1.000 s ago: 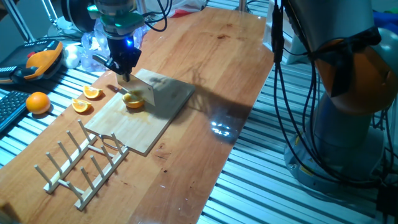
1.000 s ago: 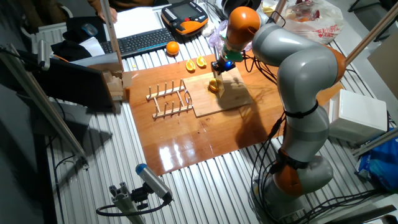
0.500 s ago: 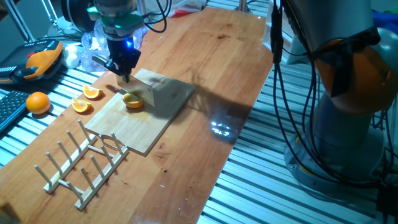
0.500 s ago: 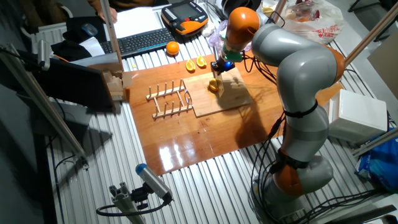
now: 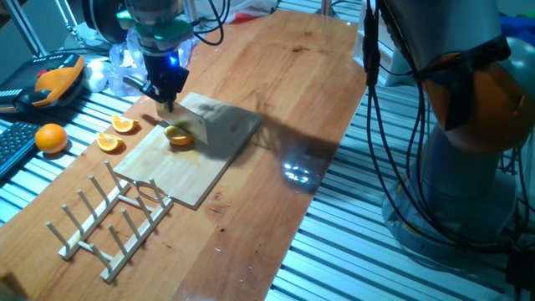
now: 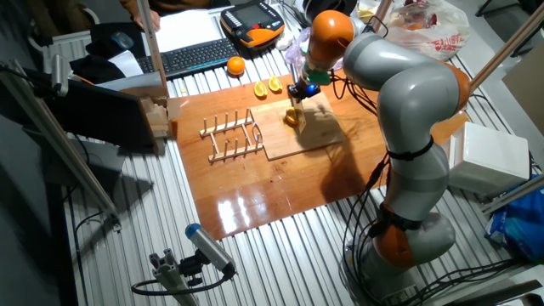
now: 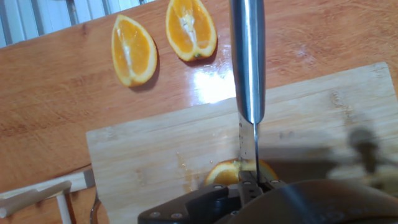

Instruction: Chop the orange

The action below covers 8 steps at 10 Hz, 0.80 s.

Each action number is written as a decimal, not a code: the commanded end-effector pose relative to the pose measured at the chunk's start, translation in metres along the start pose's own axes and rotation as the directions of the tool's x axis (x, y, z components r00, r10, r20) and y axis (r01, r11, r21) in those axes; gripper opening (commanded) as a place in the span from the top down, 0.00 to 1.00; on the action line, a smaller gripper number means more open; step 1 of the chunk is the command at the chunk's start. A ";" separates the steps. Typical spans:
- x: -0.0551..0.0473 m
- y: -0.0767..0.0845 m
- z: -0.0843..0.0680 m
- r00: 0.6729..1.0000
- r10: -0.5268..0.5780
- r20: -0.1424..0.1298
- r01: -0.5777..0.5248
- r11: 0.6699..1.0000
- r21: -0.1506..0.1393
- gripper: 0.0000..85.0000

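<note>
The half orange (image 5: 180, 136) lies on the wooden cutting board (image 5: 209, 171) near its far-left end. My gripper (image 5: 165, 102) stands just above it, shut on a knife (image 5: 201, 125). The blade stands on edge across the orange. In the other fixed view the gripper (image 6: 297, 95) is over the orange (image 6: 291, 117) on the board (image 6: 321, 136). In the hand view the knife (image 7: 247, 74) runs down the middle. Its thin edge meets the top of the orange (image 7: 225, 172), which is partly hidden by the gripper body.
Two thin orange wedges (image 5: 124, 124) (image 5: 109, 143) lie left of the board, beyond its far edge in the hand view (image 7: 132, 50). A whole orange (image 5: 51, 137), a teach pendant (image 5: 54, 84) and a keyboard (image 6: 191, 58) lie further left. A wooden rack (image 5: 109, 219) stands in front of the board.
</note>
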State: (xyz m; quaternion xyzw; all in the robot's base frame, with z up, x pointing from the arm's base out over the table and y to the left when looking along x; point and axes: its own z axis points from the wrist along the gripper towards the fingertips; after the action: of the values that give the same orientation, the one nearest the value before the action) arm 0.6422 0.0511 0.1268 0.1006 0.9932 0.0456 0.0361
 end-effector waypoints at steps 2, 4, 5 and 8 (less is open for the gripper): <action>0.000 0.002 0.001 1.000 -0.018 0.012 0.018 1.000 0.019 1.00; 0.001 0.003 0.003 1.000 -0.023 0.012 0.023 1.000 0.019 1.00; 0.001 0.005 0.005 1.000 -0.024 0.015 0.023 0.999 0.023 1.00; 0.002 0.007 0.007 0.999 -0.033 0.020 0.033 0.999 0.025 1.00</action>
State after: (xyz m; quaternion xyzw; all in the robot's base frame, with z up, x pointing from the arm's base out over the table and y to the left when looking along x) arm 0.6425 0.0594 0.1207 0.0848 0.9948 0.0318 0.0471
